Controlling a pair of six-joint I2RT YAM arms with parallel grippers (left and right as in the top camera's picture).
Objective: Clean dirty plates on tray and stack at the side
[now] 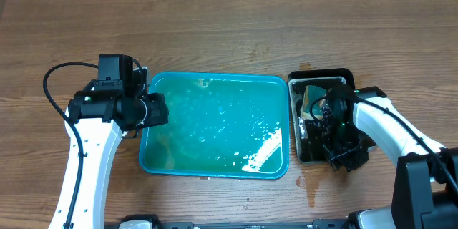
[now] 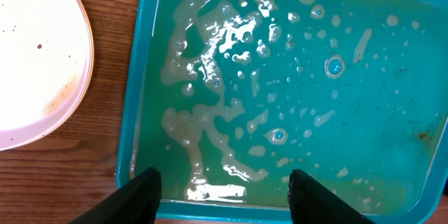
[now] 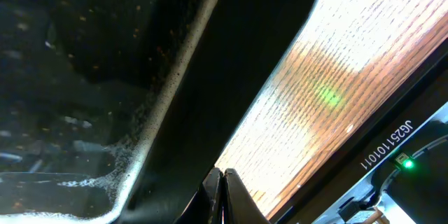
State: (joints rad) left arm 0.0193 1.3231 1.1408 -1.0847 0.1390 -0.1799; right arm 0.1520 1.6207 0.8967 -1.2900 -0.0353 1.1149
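The teal tray (image 1: 215,168) lies mid-table with soapy water and foam in it and no plate on it; it fills the left wrist view (image 2: 133,112). One white plate (image 2: 35,56) with a brown smear near its rim lies on the wood just left of the tray. In the overhead view the plates are hidden under my left arm. My left gripper (image 2: 224,196) is open and empty over the tray's left rim (image 1: 154,109). My right gripper (image 3: 222,178) is shut, fingertips together at the black tray's rim (image 1: 333,150).
A smaller black tray (image 1: 320,79) stands right of the teal tray, with a yellow-green sponge (image 1: 311,104) and foamy water inside; its wall shows in the right wrist view (image 3: 210,63). Wet patches mark the wood (image 1: 309,180) in front of it.
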